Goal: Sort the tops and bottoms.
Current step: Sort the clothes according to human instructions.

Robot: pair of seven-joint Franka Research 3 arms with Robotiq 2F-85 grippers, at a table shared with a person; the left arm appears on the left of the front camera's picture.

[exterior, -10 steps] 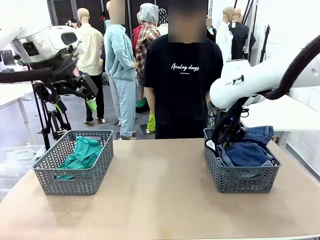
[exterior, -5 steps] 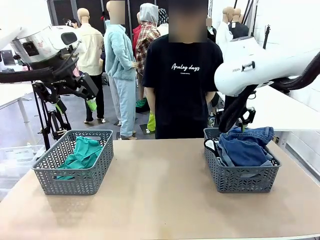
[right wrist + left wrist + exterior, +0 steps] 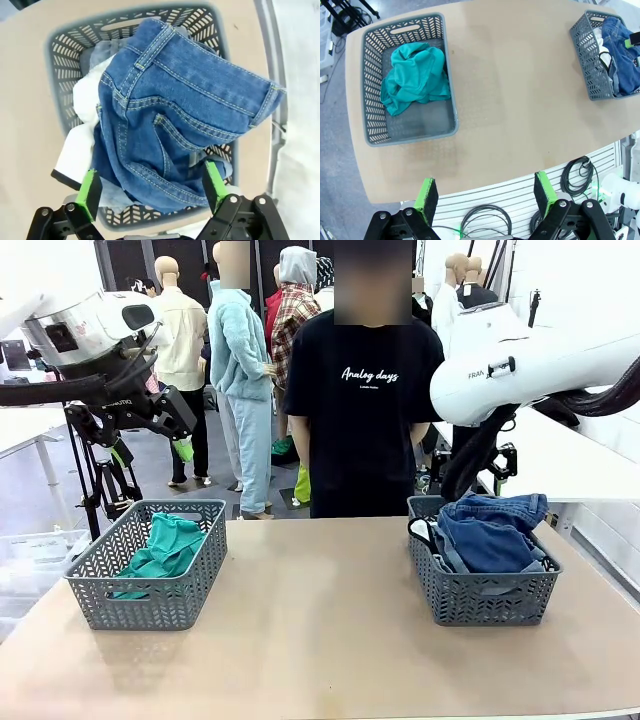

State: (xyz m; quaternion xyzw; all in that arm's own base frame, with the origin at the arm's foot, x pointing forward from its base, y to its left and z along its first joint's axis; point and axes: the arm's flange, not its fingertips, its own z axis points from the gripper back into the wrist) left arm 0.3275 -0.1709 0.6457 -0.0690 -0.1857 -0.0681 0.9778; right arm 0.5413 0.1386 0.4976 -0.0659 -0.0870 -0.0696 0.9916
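Observation:
The tops, one teal garment, lie crumpled in the left grey basket. The bottoms are piled in the right grey basket. Mid-blue denim shorts lie on top, draped over the right rim. White shorts with black trim and faded grey-blue denim lie under them. My right gripper hangs open just above that pile, holding nothing. My left gripper is open, high over the table's left side.
A person in a black T-shirt stands at the far edge, between the baskets. The bare tabletop stretches between the baskets. Cables hang below the table's near edge.
My right gripper opened and rose out of the right basket, leaving the mid-blue denim shorts on the pile. The left arm has not moved.

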